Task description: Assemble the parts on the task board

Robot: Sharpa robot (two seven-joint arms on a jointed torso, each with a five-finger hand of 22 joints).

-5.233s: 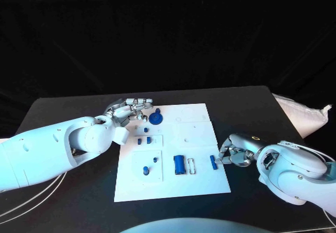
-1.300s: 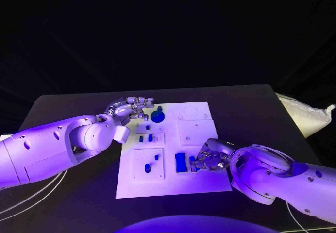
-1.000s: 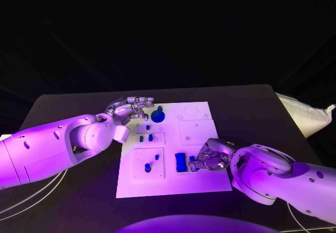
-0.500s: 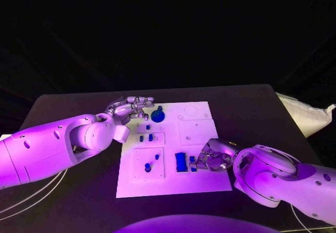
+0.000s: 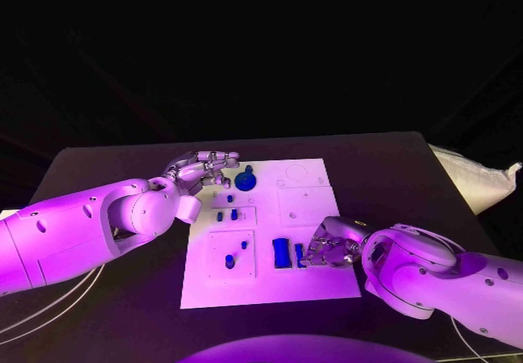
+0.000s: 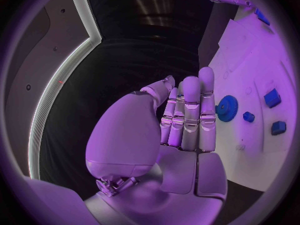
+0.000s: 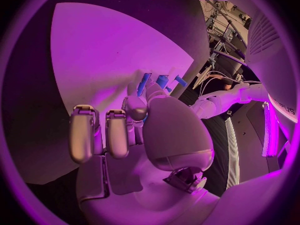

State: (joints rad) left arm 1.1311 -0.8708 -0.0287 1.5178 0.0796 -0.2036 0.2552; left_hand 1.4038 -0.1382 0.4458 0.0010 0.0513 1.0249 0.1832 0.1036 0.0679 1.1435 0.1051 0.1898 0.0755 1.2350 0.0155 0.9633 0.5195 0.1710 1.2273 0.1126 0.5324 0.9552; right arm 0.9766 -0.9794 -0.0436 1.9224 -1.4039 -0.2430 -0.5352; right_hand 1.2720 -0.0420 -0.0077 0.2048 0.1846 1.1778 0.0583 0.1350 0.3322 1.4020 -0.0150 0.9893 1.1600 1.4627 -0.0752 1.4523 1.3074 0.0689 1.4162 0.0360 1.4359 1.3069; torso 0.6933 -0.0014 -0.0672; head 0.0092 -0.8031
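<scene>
**Reaching Onto the Board for a Small Blue Piece**

Reaching in from the side, the right hand (image 5: pixel 332 246) was over the near right part of the task board (image 5: pixel 305 208). About five seconds before, that hand rested off the board's right edge, beside a thin blue piece. Since then it had moved inward, and in the last second it hardly moved at all. It sat just beside the big blue block (image 5: pixel 281 252) and a thin blue piece (image 5: pixel 300 254). In the right wrist view its fingers (image 7: pixel 134 107) were curled in close to a blue piece (image 7: pixel 144 84). I could not tell if they were pinching that piece or only touching it.

The left hand (image 5: pixel 204 170) had stayed put at the far left edge of the board. It held nothing, and its fingers (image 6: pixel 187 115) were straight and close together, just beside the blue gear (image 5: pixel 246 181). More small blue pieces (image 5: pixel 226 215) lay down the left side of the board.

My guess was that the right hand was working on the thin piece, so one part was being fitted and most were left to do.
</scene>
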